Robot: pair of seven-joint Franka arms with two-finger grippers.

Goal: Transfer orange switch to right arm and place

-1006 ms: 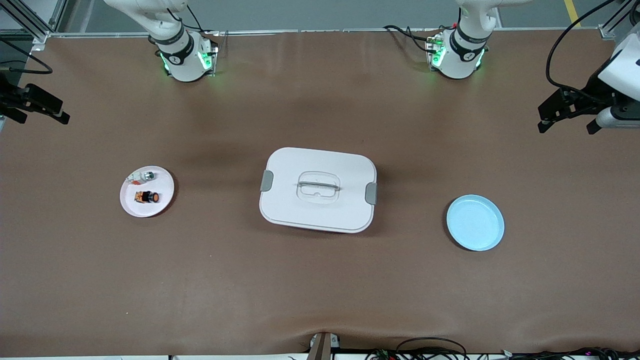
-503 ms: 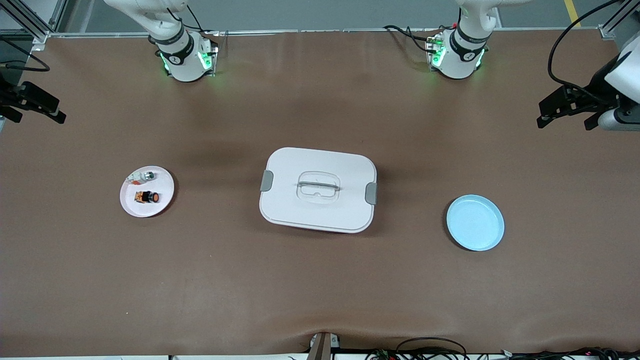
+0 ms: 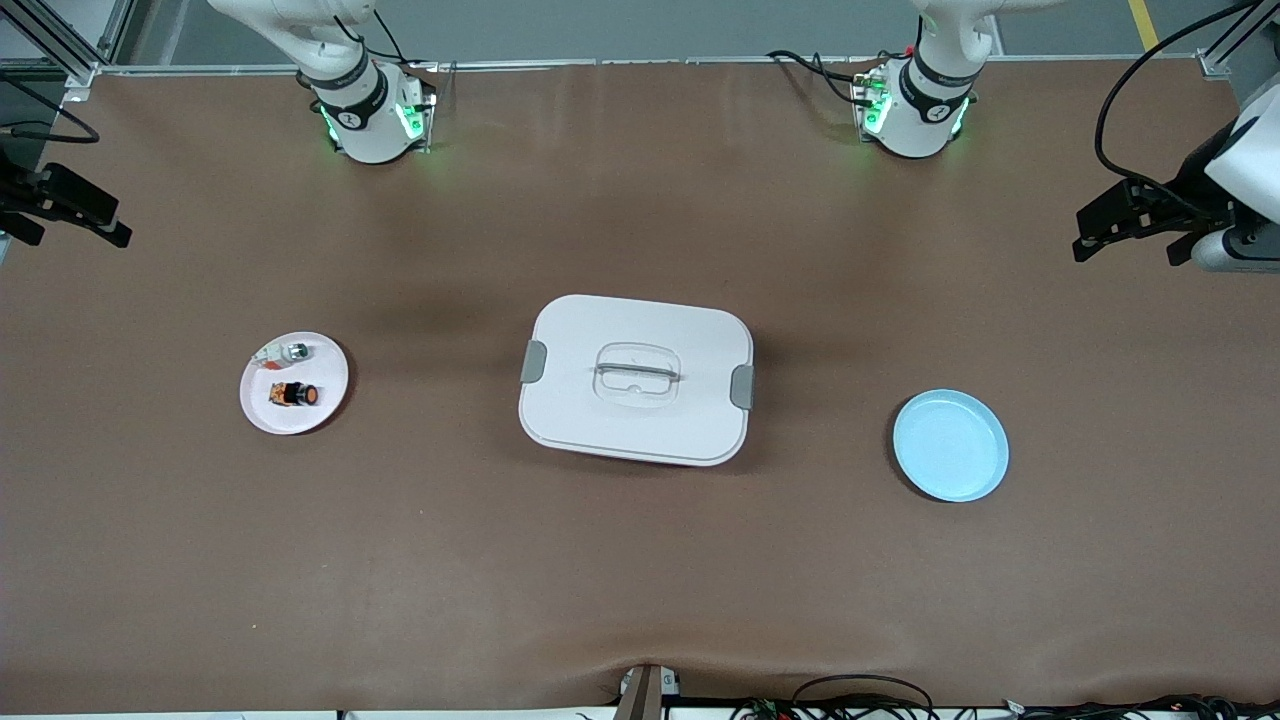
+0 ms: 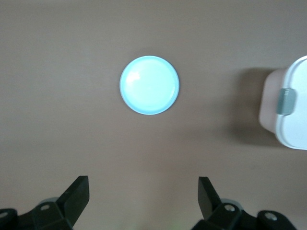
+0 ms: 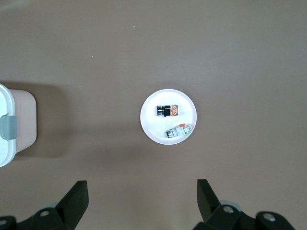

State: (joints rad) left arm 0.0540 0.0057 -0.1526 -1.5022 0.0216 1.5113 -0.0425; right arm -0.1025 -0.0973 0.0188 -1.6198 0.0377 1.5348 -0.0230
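The orange switch [image 3: 293,395] is lying on the white plate [image 3: 325,405] with one second part [image 5: 180,130]. Wrist views are showing the left gripper [image 4: 144,196] and right gripper [image 5: 143,195] spread wide, holding nothing. One blue plate [image 3: 950,446], one box [image 3: 636,378].

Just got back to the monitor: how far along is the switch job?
The placing looks done: the orange switch lies on the white plate at the right arm's end. Nothing is in hand; the left pincer and right pincer are open at the table's ends. The blue plate is bare. Nothing visibly remains.
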